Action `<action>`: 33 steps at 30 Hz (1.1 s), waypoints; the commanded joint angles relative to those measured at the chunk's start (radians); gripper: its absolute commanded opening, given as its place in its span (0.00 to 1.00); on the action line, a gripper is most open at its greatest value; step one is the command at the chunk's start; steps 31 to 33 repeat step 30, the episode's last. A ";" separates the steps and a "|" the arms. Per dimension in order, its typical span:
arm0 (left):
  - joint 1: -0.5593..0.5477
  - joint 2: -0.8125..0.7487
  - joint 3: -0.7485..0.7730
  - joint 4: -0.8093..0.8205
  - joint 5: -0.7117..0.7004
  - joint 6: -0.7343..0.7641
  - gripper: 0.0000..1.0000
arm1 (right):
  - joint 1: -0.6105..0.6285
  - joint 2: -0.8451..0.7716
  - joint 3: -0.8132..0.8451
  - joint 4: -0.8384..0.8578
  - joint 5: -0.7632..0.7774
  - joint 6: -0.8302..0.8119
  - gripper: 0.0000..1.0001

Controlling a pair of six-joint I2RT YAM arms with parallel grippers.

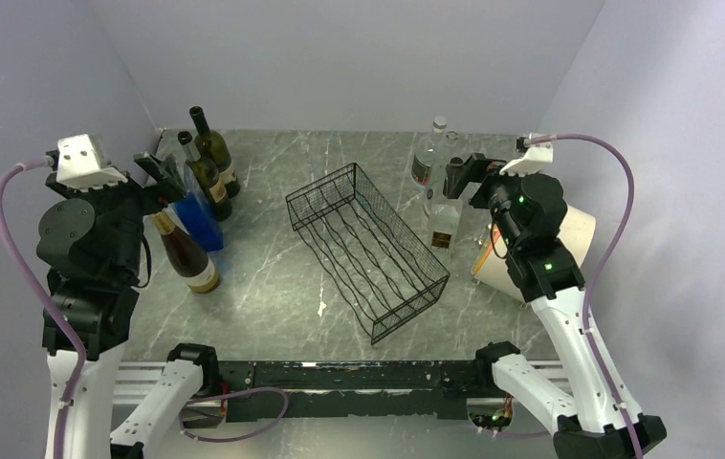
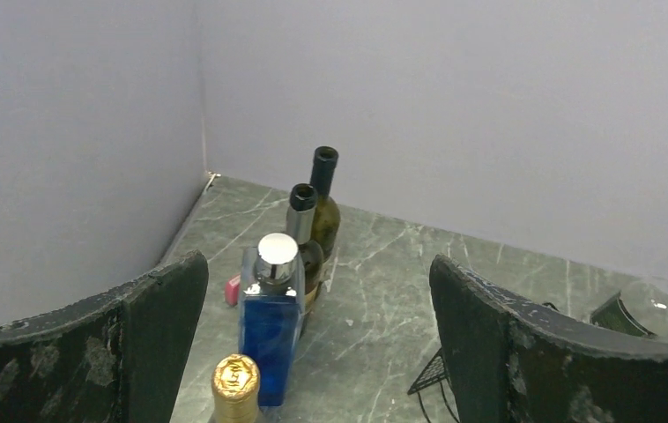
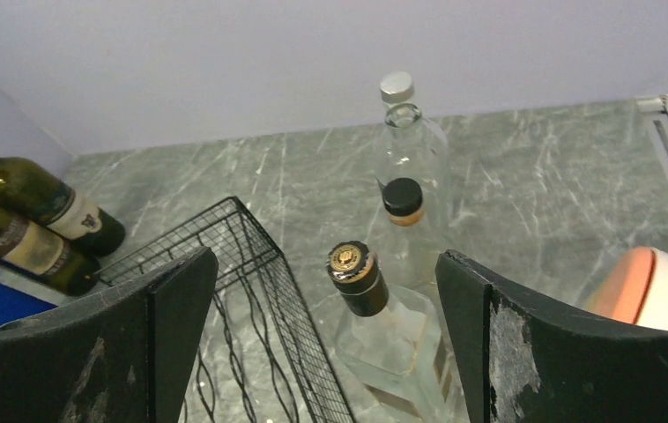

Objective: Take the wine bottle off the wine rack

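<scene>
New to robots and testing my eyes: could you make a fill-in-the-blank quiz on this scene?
1. The rack is ___.
2. The left end effector and the right end effector both stand ___.
3. The cap on the blue bottle is coloured ___.
Missing words: empty; open; silver.

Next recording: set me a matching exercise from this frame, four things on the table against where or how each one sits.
Things:
1. wine rack
2. blue bottle
3. white cylinder
4. gold-foil bottle

Places or states:
A. at the right side of the table, orange inside
B. upright on the left side, silver cap
C. in the middle of the table, no bottle in it
D. upright, the one of the left-hand bottles nearest the front edge

Pairs: 1-C, 2-B, 3-A, 4-D
</scene>
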 commanded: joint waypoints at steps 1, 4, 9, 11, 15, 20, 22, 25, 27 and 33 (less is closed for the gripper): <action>0.007 0.007 0.031 0.032 0.125 0.029 0.99 | -0.001 -0.012 0.040 -0.059 0.068 -0.021 1.00; 0.007 0.008 0.047 0.053 0.175 0.048 0.99 | -0.001 -0.015 0.068 -0.091 0.057 -0.034 1.00; 0.008 0.000 0.108 0.105 0.222 0.077 0.99 | -0.001 -0.068 0.147 -0.122 -0.008 -0.072 1.00; 0.007 -0.019 0.117 0.146 0.235 0.079 0.99 | -0.001 -0.104 0.165 -0.111 0.009 -0.081 1.00; 0.008 -0.077 0.099 0.240 0.246 0.070 0.99 | -0.001 -0.149 0.204 -0.108 0.047 -0.100 1.00; 0.007 -0.146 0.045 0.301 0.260 0.043 0.99 | -0.001 -0.157 0.241 -0.123 0.070 -0.100 1.00; 0.007 -0.155 0.038 0.290 0.258 0.050 0.99 | -0.002 -0.171 0.232 -0.114 0.079 -0.098 1.00; 0.006 -0.158 0.040 0.267 0.239 0.059 0.99 | -0.001 -0.194 0.199 -0.095 0.106 -0.102 1.00; 0.001 -0.163 0.038 0.258 0.236 0.057 0.99 | 0.000 -0.216 0.153 -0.081 0.132 -0.106 1.00; -0.014 -0.169 0.022 0.266 0.238 0.065 0.99 | -0.002 -0.243 0.134 -0.075 0.147 -0.105 1.00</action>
